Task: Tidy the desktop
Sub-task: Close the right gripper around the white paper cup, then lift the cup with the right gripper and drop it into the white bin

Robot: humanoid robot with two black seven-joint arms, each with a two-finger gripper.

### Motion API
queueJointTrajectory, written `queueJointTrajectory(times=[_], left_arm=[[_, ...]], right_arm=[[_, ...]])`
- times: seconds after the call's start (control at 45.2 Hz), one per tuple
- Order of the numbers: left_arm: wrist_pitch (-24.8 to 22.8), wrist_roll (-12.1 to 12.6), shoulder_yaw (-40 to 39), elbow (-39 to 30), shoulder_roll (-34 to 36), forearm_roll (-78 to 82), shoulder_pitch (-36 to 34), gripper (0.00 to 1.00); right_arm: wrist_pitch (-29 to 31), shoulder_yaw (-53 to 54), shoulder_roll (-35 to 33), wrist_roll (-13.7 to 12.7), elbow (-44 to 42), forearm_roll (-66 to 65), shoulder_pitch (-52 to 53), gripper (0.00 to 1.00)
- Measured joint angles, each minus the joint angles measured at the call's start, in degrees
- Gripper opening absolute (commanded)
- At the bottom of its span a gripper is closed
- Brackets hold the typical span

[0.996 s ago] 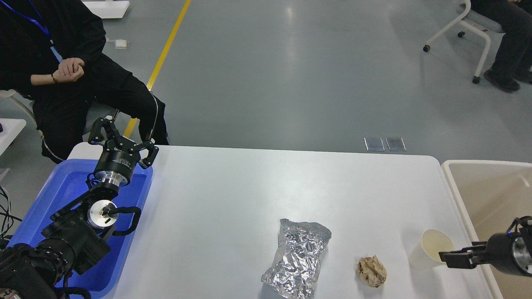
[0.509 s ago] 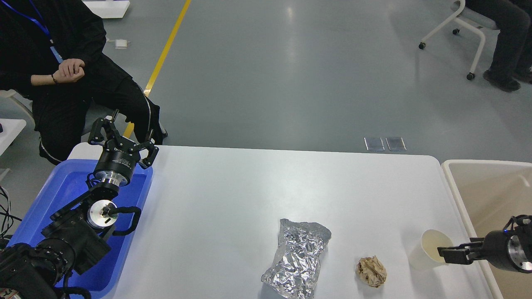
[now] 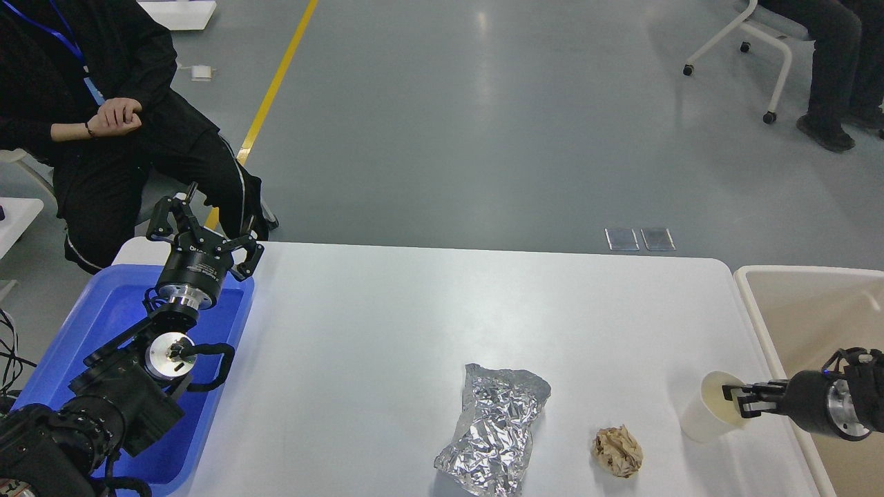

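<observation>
The white desktop (image 3: 414, 331) holds a crumpled silver foil bag (image 3: 494, 435), a brown crumpled paper ball (image 3: 617, 451) and a white paper cup (image 3: 701, 421) near its front right. My right gripper (image 3: 735, 401) comes in from the right, and its fingers pinch the cup's right rim, one inside and one outside. The cup leans slightly. My left gripper (image 3: 200, 222) is open and empty, held above the back of the blue tray (image 3: 90, 324) at the table's left edge.
A beige bin (image 3: 753, 290) stands just right of the table beside the cup. A seated person in black (image 3: 103, 124) is close behind the table's left corner. Another person on a wheeled chair (image 3: 760, 41) is at the far right.
My right gripper has come down and moved left onto the cup's rim, and the cup now leans a little. The left arm has not moved. The chair at far right has rolled left.
</observation>
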Motion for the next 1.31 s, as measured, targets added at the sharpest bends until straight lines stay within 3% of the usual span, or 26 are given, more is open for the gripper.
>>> queueJointTrajectory(times=[0.354,0.597,0.774,0.929,1.084,1.305], left_arm=[[0.0,0.0,0.0,0.0,0.0,0.0,0.0,1.0],[0.0,0.0,0.0,0.0,0.0,0.0,0.0,1.0],[0.0,0.0,0.0,0.0,0.0,0.0,0.0,1.0],[0.0,0.0,0.0,0.0,0.0,0.0,0.0,1.0],[0.0,0.0,0.0,0.0,0.0,0.0,0.0,1.0],[0.0,0.0,0.0,0.0,0.0,0.0,0.0,1.0]], right_arm=[[0.0,0.0,-1.9,2.4,1.9,0.9,0.3,0.0],[2.4,-0.1,-8.2,2.6,7.6,4.6,4.8,0.0],[7.6,0.1,-15.7,2.9,13.6,6.5,11.9,0.0],[16.7,0.2,-21.9,3.2,17.1,9.6,22.4,0.0],[24.4,0.3,-25.5,3.3,18.6,11.8,31.6,0.0],[29.0,-0.3,-28.1,3.3,19.5,13.0,37.3,0.0]])
